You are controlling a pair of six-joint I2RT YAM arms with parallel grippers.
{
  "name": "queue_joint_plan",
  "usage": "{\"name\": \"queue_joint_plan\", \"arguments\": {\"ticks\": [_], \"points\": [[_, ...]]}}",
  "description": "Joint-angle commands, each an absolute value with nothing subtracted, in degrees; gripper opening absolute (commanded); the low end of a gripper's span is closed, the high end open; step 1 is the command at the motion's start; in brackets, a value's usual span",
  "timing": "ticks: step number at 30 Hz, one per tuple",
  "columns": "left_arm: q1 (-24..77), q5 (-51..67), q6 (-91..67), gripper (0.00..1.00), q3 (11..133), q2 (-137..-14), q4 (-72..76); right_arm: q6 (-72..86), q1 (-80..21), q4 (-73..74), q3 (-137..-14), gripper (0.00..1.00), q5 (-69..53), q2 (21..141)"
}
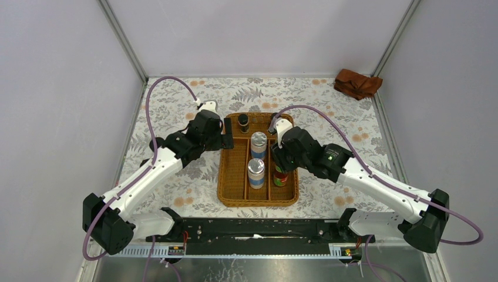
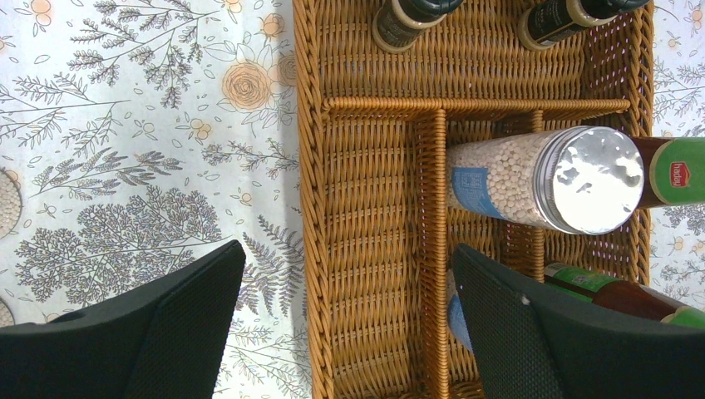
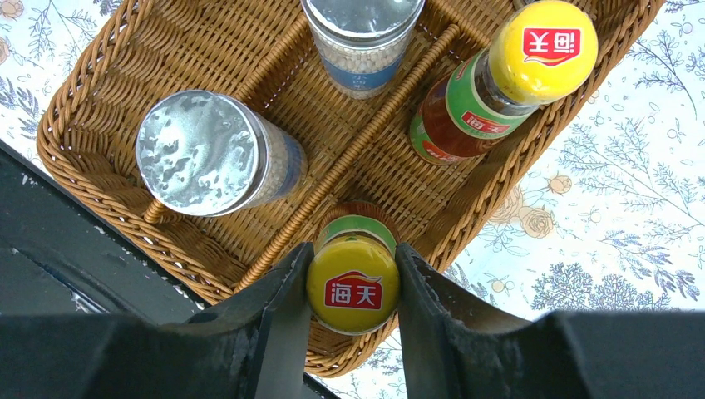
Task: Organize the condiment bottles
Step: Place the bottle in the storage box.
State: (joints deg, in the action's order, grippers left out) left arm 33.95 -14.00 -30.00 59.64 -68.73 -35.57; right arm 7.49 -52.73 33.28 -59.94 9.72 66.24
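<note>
1 upright sauce bottle [image 3: 353, 293] is clamped by its cap in the right gripper [image 3: 350, 270], straight below it, in the right lane of the tray [image 3: 79, 108]; left gripper [image 2: 349, 278] is spread wide.

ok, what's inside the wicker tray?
Middle lane: two silver-lidded shakers. Right lane: two yellow-capped sauce bottles, one in the right jaws. Far compartment: two dark bottles. Left lane bare. Overhead, right arm hides one sauce bottle.
</note>
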Motion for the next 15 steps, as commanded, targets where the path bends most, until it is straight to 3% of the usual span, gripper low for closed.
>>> {"name": "queue_joint_plan", "arguments": {"ticks": [1,15], "points": [[33.2,-15.15,-29.01,0.98,58.93,-69.07,-34.1,6.42,-53.22,27.69,-61.1,0.0,11.96,65.65],[32.98,-14.62,-28.57,0.98,58.67,-69.67,-34.1,6.76,-53.26,27.53,-59.77,0.0,13.75,64.6]]}}
